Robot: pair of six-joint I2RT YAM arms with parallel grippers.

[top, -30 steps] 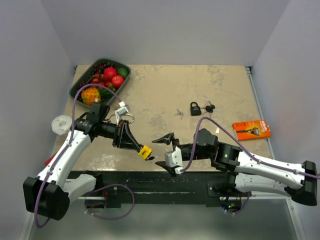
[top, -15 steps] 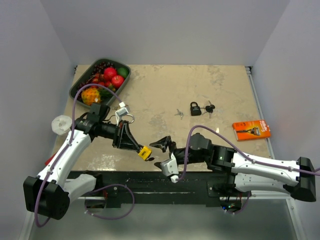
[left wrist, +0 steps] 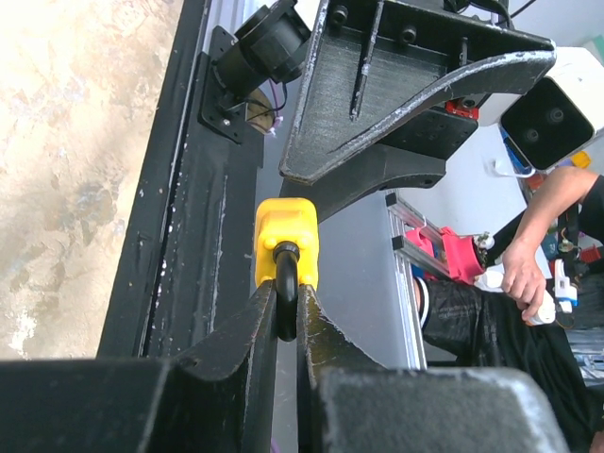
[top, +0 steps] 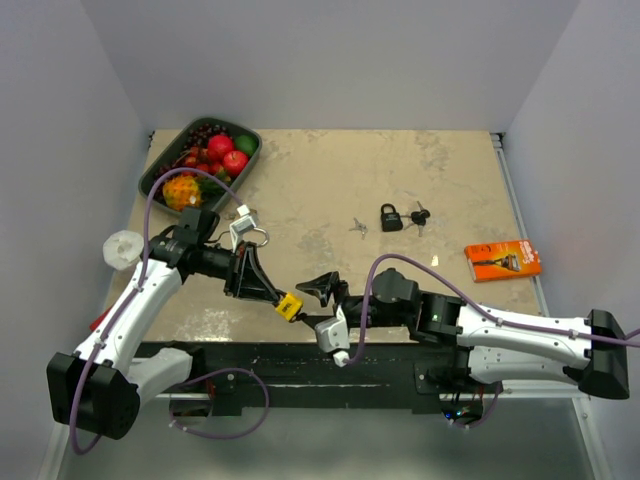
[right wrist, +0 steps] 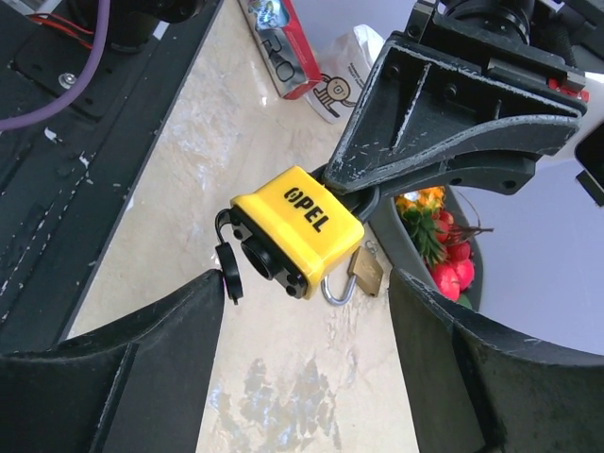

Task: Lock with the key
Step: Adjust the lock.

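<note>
Desk (top: 430, 165): beige and spotty, with grey walls all round
Yellow lock (top: 289, 305): up in the air over the front edge of the desk, between the two arms
Left claw (top: 277, 296): pinched tight on the lock's black loop, so the yellow body sticks out past its tips
Right claw (top: 322, 309): fingers wide apart, pointing at the lock, which sits just in front of the gap; neither finger touches it
Keyhole end: turned toward the right claw, with a small black cap (right wrist: 229, 274) hanging loose beside it
Letters: PEL shows on the lock's side in the right wrist view
Keys (top: 358, 226): small and silver, lying alone near the middle of the desk, well apart from both claws
Black lock (top: 390, 217): on the desk just right of those keys, with more keys touching it
Tray (top: 150, 182): dark, at the far left corner, full of fruit
Orange box (top: 502, 260): flat on the desk by the right edge
Brass lock (right wrist: 364, 271): on the desk, behind the yellow one
</note>
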